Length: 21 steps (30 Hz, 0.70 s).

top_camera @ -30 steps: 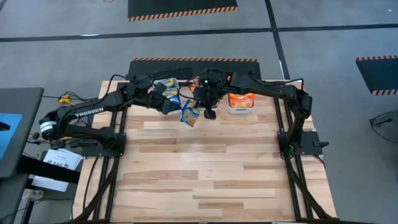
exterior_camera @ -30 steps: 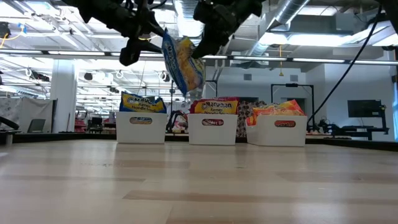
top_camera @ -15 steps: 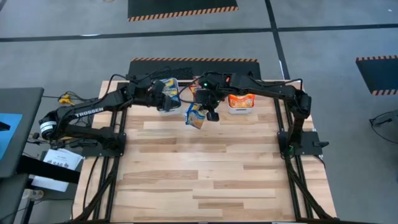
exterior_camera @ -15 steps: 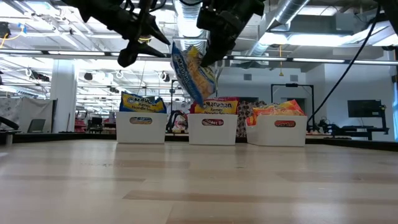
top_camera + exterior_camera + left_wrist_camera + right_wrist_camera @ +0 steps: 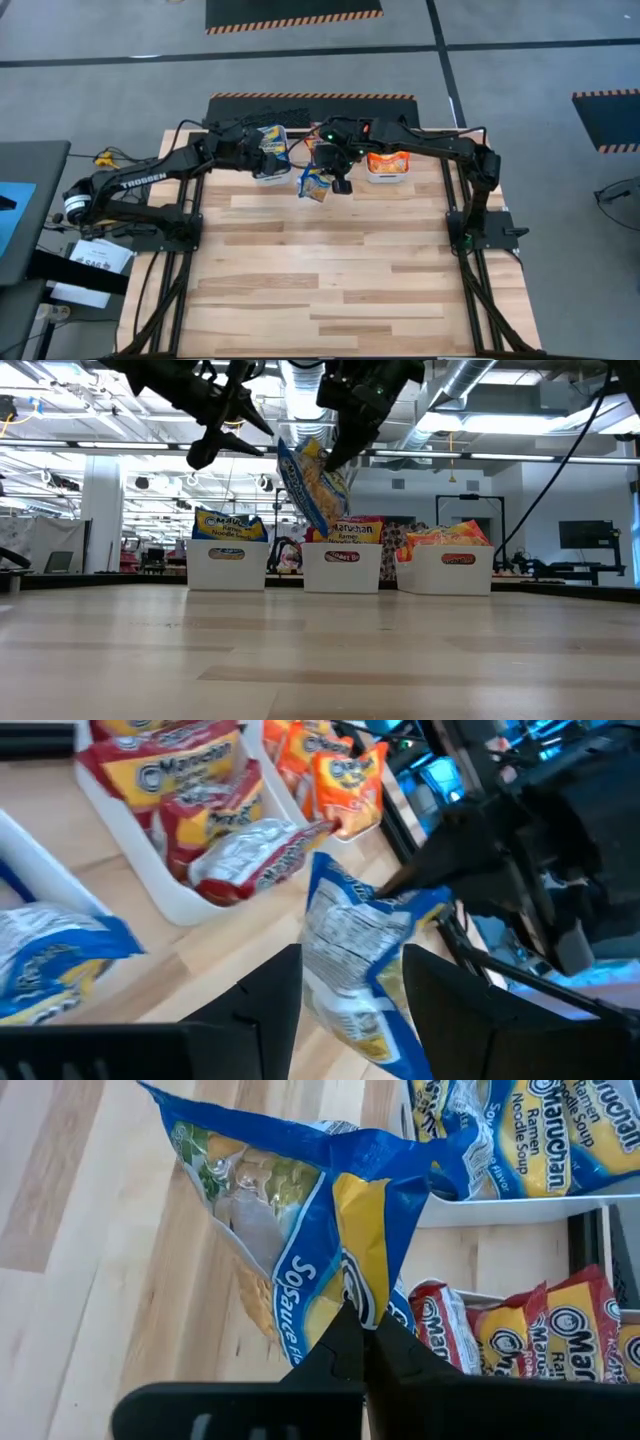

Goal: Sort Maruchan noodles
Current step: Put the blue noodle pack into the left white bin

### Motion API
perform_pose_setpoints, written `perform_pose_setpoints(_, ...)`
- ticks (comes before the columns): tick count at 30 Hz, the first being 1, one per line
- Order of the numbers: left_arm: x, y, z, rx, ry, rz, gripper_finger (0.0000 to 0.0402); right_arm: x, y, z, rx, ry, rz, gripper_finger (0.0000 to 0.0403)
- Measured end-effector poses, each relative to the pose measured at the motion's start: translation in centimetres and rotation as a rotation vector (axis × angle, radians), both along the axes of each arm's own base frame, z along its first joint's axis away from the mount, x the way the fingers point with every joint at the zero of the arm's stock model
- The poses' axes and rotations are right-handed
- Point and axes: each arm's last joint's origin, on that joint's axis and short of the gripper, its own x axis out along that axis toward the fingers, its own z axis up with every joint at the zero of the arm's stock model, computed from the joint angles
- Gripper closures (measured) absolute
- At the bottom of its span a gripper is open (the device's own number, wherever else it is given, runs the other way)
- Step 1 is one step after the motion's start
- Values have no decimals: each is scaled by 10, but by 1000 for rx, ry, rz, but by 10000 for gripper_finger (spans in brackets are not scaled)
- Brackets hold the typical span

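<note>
The right gripper (image 5: 358, 1342) hangs above the worktop (image 5: 330, 280) near its far edge, fingers pressed together on a corner of a blue noodle packet (image 5: 300, 1230); the packet dangles tilted in the air, clear of the wood, in front of the middle bin (image 5: 342, 568); the left gripper (image 5: 345, 990) hovers just beside it with fingers part open and gripping nothing; three white bins stand in a row along the far edge: the left bin (image 5: 227, 564) holds blue packets (image 5: 228, 525), the middle one maroon packets (image 5: 190, 780), the right bin (image 5: 445, 571) orange packets (image 5: 445, 536).
</note>
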Motion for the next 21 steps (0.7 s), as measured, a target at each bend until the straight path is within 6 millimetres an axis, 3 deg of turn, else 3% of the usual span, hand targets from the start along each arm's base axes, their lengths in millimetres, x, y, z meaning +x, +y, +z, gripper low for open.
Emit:
perform_pose_setpoints(10, 8, -13, 3, 60, -18, -32, 253, -2, 6, -2, 29, 43, -10, 396)
perform_pose_setpoints(21, 61, -4, -15, 46, 135, -206, 255, -5, 9, -5, 42, 94, -16, 395)
